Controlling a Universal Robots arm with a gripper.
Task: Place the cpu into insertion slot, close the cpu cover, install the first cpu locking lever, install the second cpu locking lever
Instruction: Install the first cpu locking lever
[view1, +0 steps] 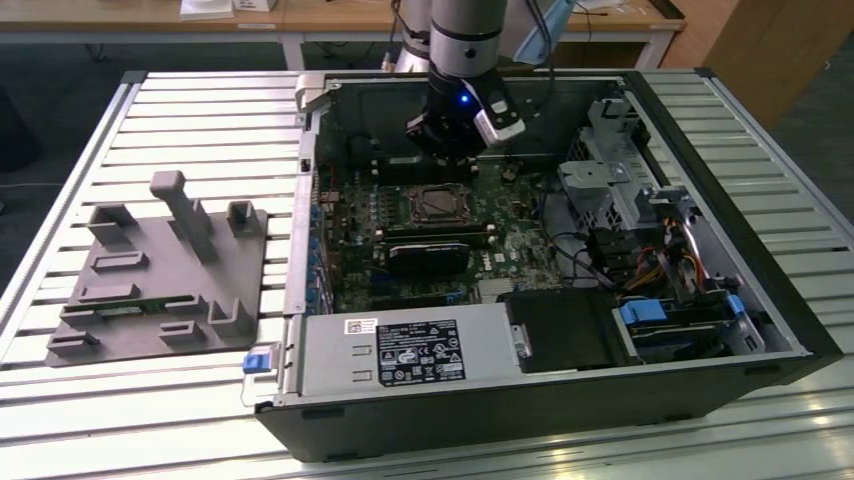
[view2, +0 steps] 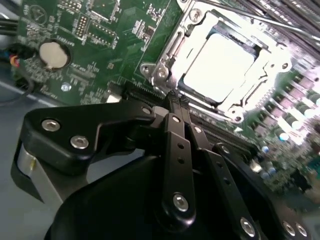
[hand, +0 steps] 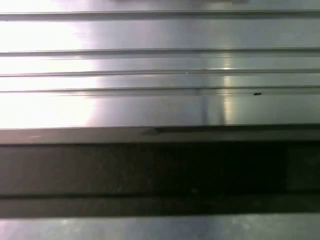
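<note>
One robot arm hangs over an open computer case (view1: 747, 300) lying on a slatted metal desk (view1: 200, 110), its claw (view1: 451, 150) poised just above the motherboard (view1: 360, 215), at the far side of the slot (view1: 438, 204) in the exterior view. In the second wrist view the claw (view2: 176, 98) is clenched, its two black fingers (view2: 172, 131) pressed together with nothing between them, the tips just beside the socket's near edge. The cpu (view2: 218, 66) already sits in the slot (view2: 176, 40), its silver top glaring under the light. The cover (view2: 245, 97) lies flat around the chip as a silvery frame, the chip showing through its square window. A thin metal lever (view2: 250, 16) runs along the socket's far side; whether it is latched cannot be told. A round coin battery (view2: 52, 55) sits on the green board well apart from the socket. In the exterior view, a black graphics card (view1: 430, 250) lies just beside the socket, and a grey fixture (view1: 167, 270) with upright pegs stands on the desk to the exterior view's left of the case. The first wrist view takes in bright metal slats (hand: 160, 70) above a dark band.
</note>
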